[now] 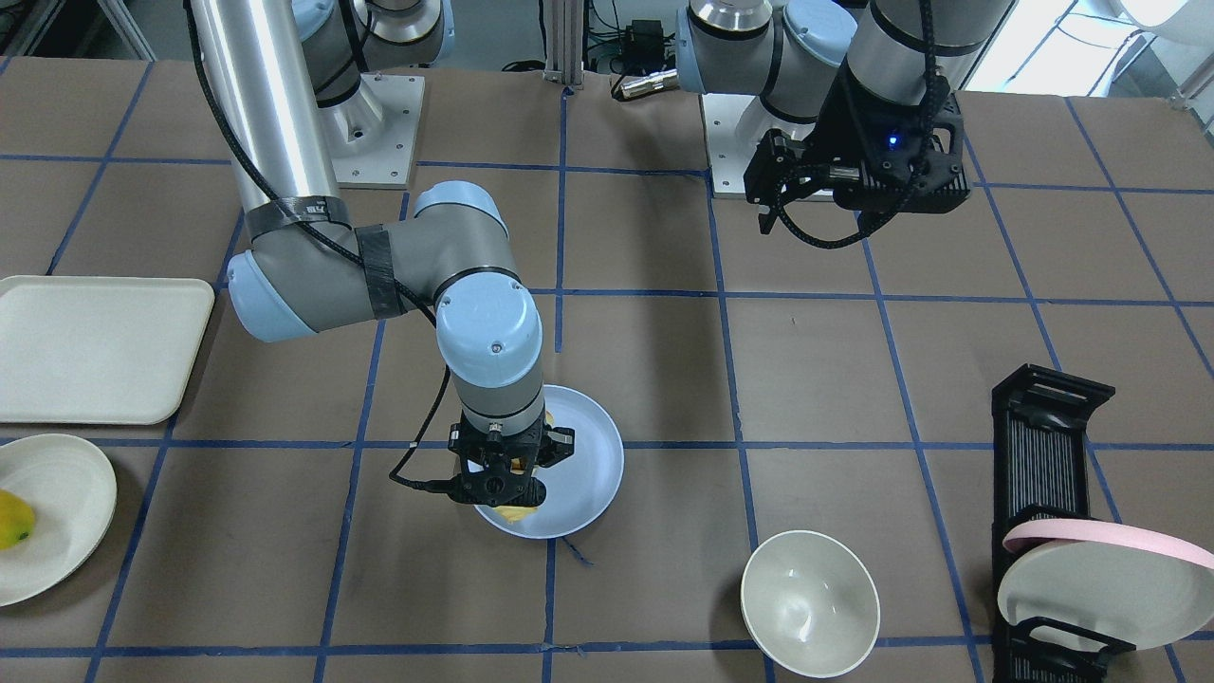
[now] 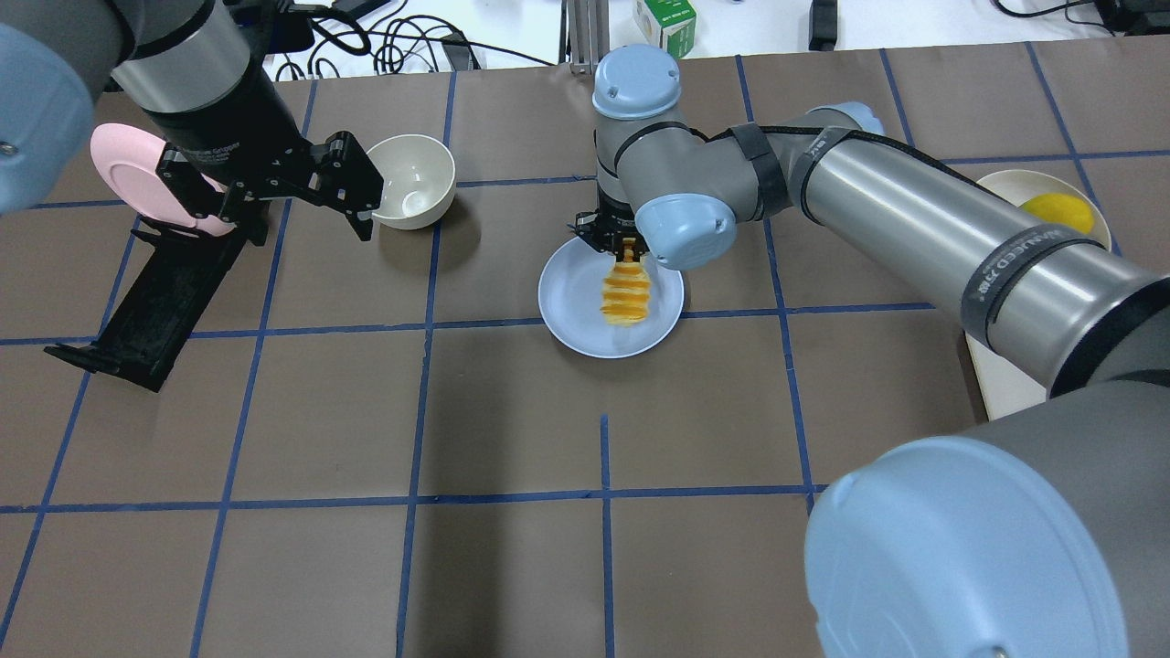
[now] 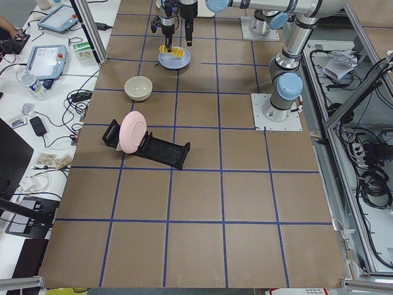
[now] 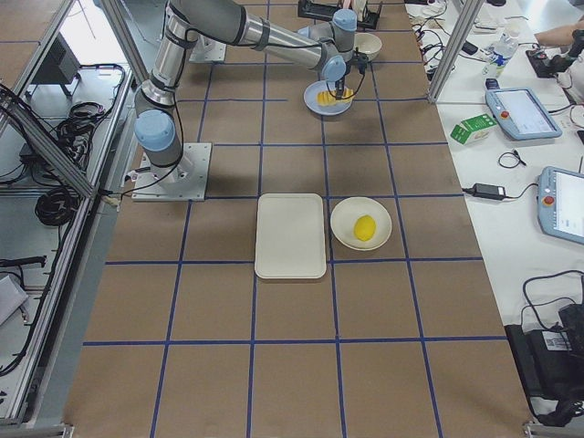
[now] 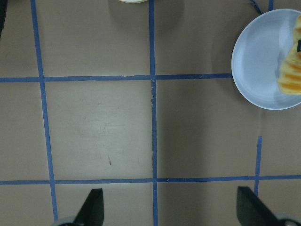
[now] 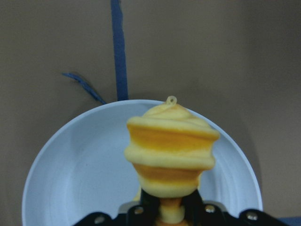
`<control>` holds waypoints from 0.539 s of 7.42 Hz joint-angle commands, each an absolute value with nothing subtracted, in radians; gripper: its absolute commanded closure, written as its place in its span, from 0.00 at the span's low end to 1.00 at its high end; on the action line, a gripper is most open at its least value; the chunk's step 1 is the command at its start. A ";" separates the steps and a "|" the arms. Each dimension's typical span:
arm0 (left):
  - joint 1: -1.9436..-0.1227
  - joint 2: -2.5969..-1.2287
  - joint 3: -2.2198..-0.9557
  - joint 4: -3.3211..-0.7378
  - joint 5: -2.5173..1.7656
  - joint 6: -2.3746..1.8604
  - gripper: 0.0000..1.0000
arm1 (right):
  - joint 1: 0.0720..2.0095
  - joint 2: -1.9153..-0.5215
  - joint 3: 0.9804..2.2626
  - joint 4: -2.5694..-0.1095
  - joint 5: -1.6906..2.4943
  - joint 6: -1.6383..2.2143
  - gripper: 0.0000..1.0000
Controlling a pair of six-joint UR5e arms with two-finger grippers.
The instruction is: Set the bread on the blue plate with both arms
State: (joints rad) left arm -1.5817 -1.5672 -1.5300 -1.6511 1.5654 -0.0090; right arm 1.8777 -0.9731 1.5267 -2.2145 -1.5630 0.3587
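My right gripper (image 2: 624, 245) is opening around one end of the ridged yellow-orange bread (image 2: 626, 294). The loaf is over the pale blue plate (image 2: 571, 302) in the middle of the table. In the right wrist view the bread (image 6: 169, 146) sticks out from the jaws over the plate (image 6: 70, 188). I cannot tell whether it touches the plate. In the front view the right gripper (image 1: 503, 471) hides most of the bread above the plate (image 1: 593, 455). My left gripper (image 2: 358, 192) is open and empty, high beside the cream bowl; its fingertips (image 5: 94, 205) stand wide apart.
A cream bowl (image 2: 416, 178) stands near the left gripper. A black rack (image 2: 155, 302) holds a pink-rimmed plate (image 2: 128, 174). On the robot's right lie a cream tray (image 1: 95, 346) and a cream plate (image 1: 57, 493) with a yellow fruit (image 1: 14, 520).
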 commanded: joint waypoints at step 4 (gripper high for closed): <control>-1.580 -1.568 -1.529 -1.652 1.568 -0.017 0.00 | 1.887 -1.041 1.500 -2.122 -1.571 0.335 0.00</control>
